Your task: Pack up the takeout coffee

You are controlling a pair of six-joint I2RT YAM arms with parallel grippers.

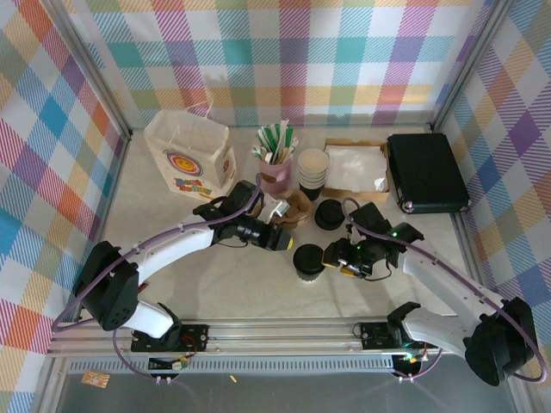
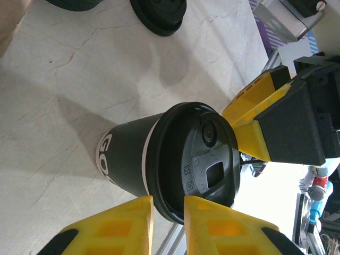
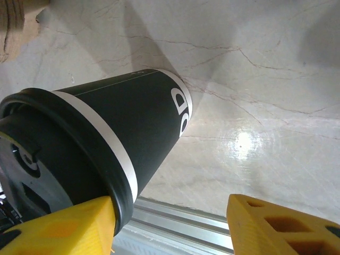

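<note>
Bright checked walls stand around a pale table. Far on the left, at the back, is a paper bag, and I think the drink must go in there. Next comes the left gripper. Its two yellow fingers are close together with just a thin gap, and the edge of the lid shows in that gap. I cannot tell if they pinch it or only sit near it. The takeout coffee stands upright in the middle of the table, near the front, between the two grippers and well apart from the bag. On its right is the right gripper. Its fingers are wide apart: one rests against the rim of the black lid and the other is away from the cup, so it is not holding the cup. That touching finger could drag the rim if the arm pulls back at a slant, and the cup could tip and spill. The left fingers could poke the lid and pop it off, because their gap looks too small to go round the cup. The two grippers are very near each other and could bump. On the way to the bag, the cup could knock the pink cup of sticks.
</note>
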